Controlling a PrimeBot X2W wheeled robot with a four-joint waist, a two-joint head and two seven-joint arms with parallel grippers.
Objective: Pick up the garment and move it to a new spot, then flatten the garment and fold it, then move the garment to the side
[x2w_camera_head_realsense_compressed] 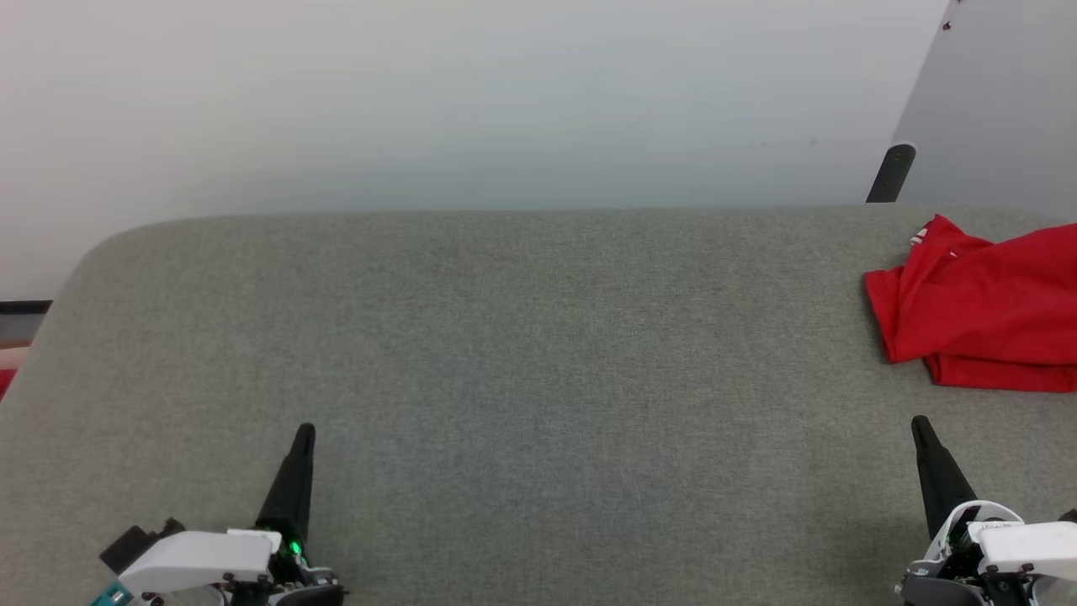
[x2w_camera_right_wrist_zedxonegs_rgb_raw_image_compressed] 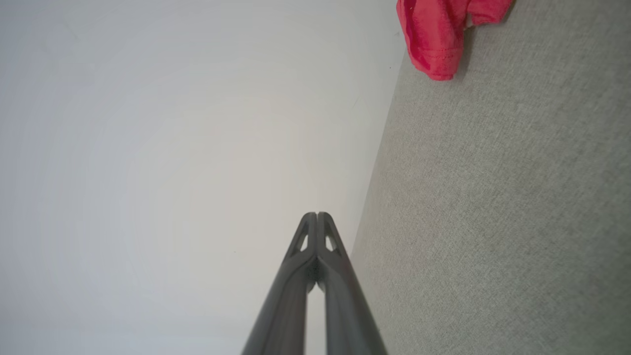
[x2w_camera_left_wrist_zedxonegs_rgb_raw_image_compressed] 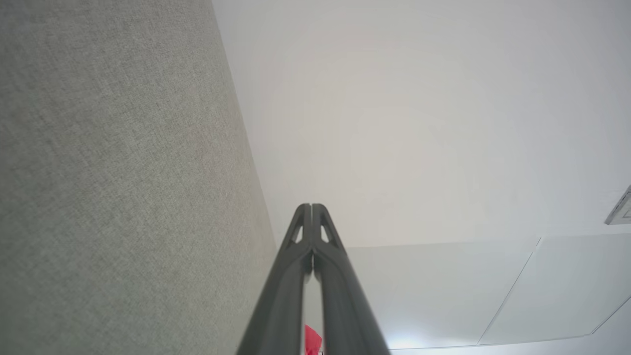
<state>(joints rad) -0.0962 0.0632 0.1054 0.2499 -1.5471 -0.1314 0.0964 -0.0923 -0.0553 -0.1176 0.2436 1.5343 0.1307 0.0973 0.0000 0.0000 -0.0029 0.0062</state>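
The garment (x2w_camera_head_realsense_compressed: 984, 311) is a loosely folded red bundle at the right edge of the grey fabric table (x2w_camera_head_realsense_compressed: 505, 337), partly cut off by the head view; a bit of white trim shows at its top. It also shows at the top of the right wrist view as red cloth (x2w_camera_right_wrist_zedxonegs_rgb_raw_image_compressed: 436, 34), and as a red sliver (x2w_camera_left_wrist_zedxonegs_rgb_raw_image_compressed: 311, 340) between the left fingers. My left gripper (x2w_camera_head_realsense_compressed: 305, 431) rests at the near left, shut and empty, far from the garment. My right gripper (x2w_camera_head_realsense_compressed: 920, 423) is at the near right, shut and empty, a short way in front of the bundle.
The table's far edge (x2w_camera_head_realsense_compressed: 538, 212) meets a plain white wall. A dark post (x2w_camera_head_realsense_compressed: 892, 172) and a grey panel (x2w_camera_head_realsense_compressed: 1001, 93) stand behind the far right corner. The table's rounded left corner (x2w_camera_head_realsense_compressed: 92, 252) drops off to the floor.
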